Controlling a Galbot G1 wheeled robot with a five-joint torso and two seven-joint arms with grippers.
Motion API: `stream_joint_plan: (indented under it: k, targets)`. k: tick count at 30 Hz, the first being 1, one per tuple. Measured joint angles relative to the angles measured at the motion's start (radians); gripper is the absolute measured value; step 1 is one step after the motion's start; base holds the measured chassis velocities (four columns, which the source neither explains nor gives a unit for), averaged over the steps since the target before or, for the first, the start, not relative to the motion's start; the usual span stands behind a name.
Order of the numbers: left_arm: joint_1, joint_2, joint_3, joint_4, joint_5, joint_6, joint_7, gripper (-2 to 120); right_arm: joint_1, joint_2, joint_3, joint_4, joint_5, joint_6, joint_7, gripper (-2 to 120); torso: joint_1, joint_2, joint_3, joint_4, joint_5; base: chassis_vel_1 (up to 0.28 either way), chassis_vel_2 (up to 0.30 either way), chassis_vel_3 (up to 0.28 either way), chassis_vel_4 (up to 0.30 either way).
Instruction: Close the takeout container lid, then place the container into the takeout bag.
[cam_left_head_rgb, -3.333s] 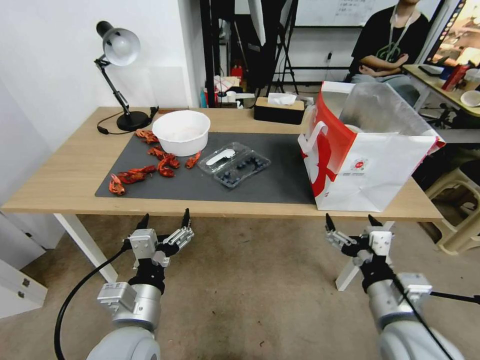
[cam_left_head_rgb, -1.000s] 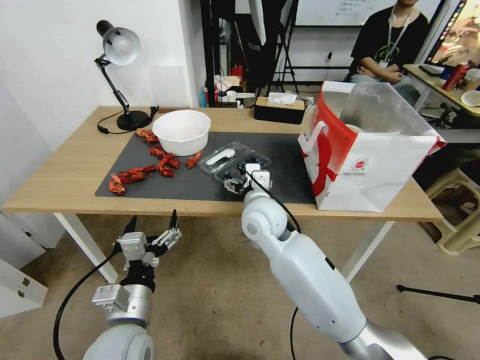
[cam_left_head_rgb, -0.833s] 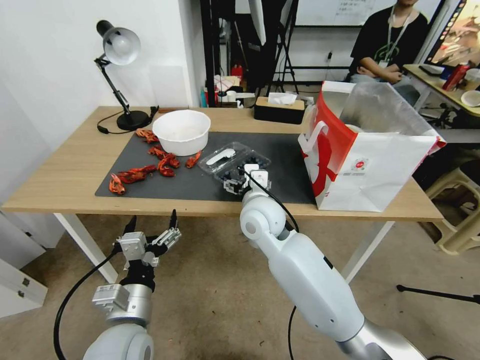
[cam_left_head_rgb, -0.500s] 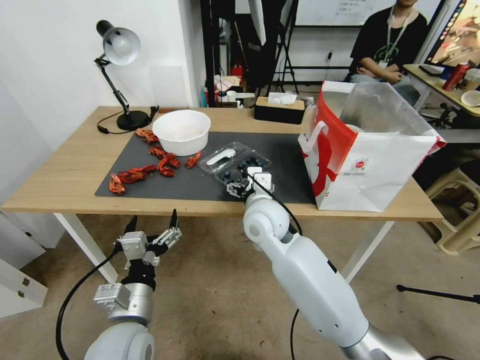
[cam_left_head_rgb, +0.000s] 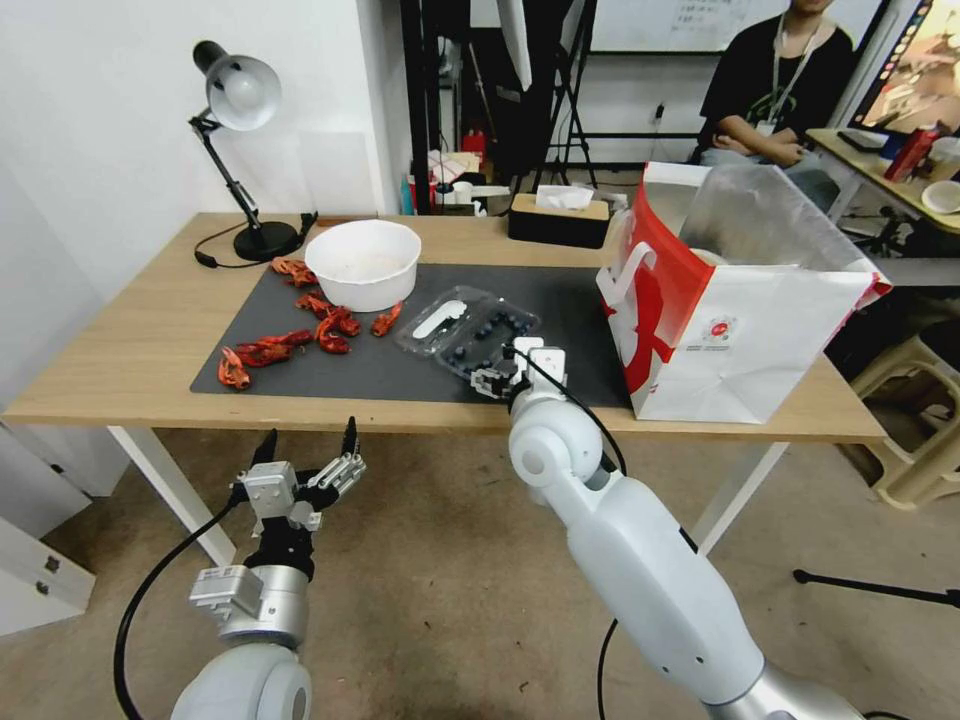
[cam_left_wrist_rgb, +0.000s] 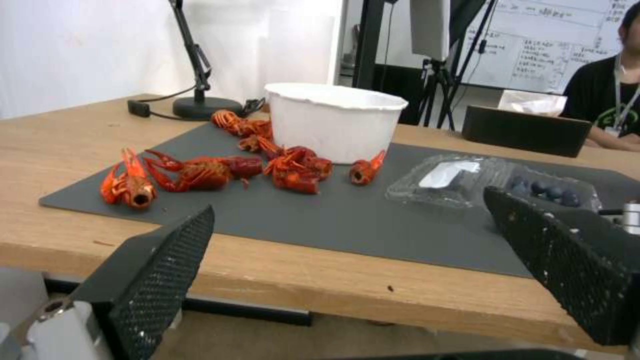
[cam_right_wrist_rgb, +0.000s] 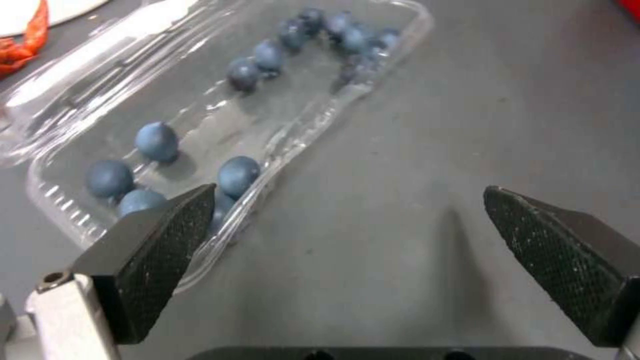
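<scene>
The takeout container (cam_left_head_rgb: 492, 334) lies open on the dark mat, its berry half holding several blueberries (cam_right_wrist_rgb: 237, 170). Its lid (cam_left_head_rgb: 440, 316), the clear half with the white label, lies flat beside it toward the bowl. My right gripper (cam_left_head_rgb: 492, 380) hovers open low over the mat at the container's near corner. One finger (cam_right_wrist_rgb: 157, 250) is by the berry half's rim and the other (cam_right_wrist_rgb: 563, 260) is over bare mat, with nothing between them. The takeout bag (cam_left_head_rgb: 740, 310) stands open at the right end of the table. My left gripper (cam_left_head_rgb: 308, 436) waits open in front of the table.
A round white bowl (cam_left_head_rgb: 362, 264) stands at the mat's back left with several red crayfish (cam_left_head_rgb: 325, 328) scattered around it. A desk lamp (cam_left_head_rgb: 240, 95) and a tissue box (cam_left_head_rgb: 558, 218) stand along the back of the table. A seated person is behind the bag.
The right arm reached forward and down from in front of the table to the container. Over the last second its gripper drew back from over the berries toward the container's near right corner. The left arm stayed put.
</scene>
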Motion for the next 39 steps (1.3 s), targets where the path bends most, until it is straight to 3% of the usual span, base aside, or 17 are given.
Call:
stream_joint_plan:
  k: [35,39]
  targets:
    - [0.001,0.0,0.009,0.005,0.003,-0.002,0.001,100,-0.008,-0.061,0.097,0.018,0.012,-0.01,-0.022,100,0.0,0.0,0.0,0.0,-0.0002,0.0,0.0,0.0,0.0]
    - [0.001,0.0,0.009,0.006,0.004,-0.004,0.001,100,-0.012,-0.061,0.099,0.025,-0.011,0.042,-0.062,100,0.0,0.0,0.0,0.0,-0.0001,0.0,0.0,0.0,0.0]
